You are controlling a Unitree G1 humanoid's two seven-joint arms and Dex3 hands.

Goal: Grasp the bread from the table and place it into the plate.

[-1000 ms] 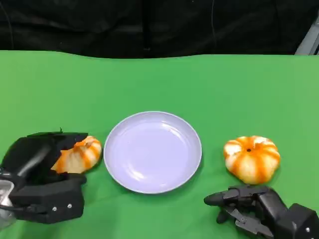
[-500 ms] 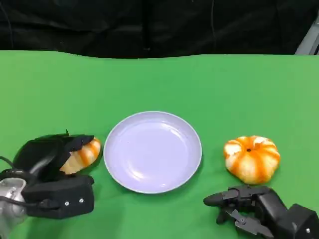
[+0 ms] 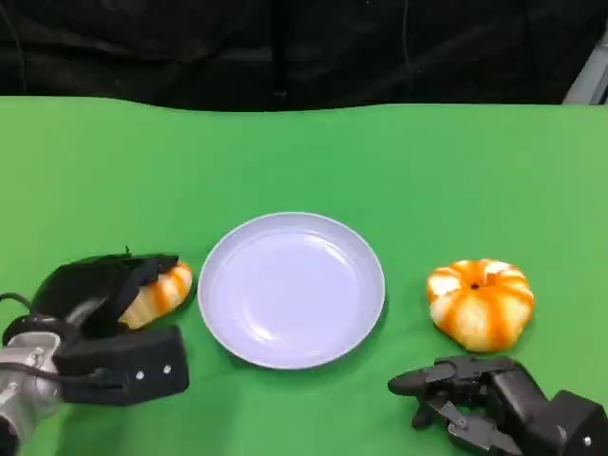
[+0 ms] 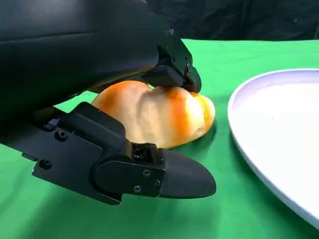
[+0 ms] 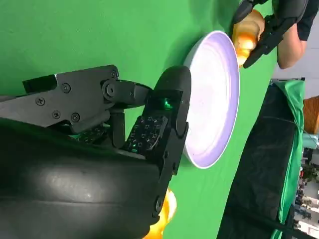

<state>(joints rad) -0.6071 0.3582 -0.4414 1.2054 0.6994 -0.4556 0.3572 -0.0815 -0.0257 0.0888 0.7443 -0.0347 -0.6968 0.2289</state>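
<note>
An orange-and-cream striped bread (image 3: 163,291) lies on the green table just left of the lilac plate (image 3: 290,290). My left hand (image 3: 90,302) is open around it: in the left wrist view the fingers (image 4: 174,74) reach over the bread (image 4: 159,114) and the thumb (image 4: 169,177) lies along its near side. The bread still rests on the cloth beside the plate (image 4: 279,129). A second, pumpkin-shaped bread (image 3: 480,302) sits right of the plate. My right hand (image 3: 475,394) rests in front of it, fingers loosely apart, holding nothing.
The green table (image 3: 304,152) runs back to a black curtain. The right wrist view shows the plate (image 5: 212,99), the far bread (image 5: 246,32) under my left hand (image 5: 279,20), and the pumpkin-shaped bread (image 5: 167,209) beside my right hand (image 5: 99,164).
My left hand has slid a little to the right and its open fingers have come down over the striped bread, covering more of it. The right hand has not moved.
</note>
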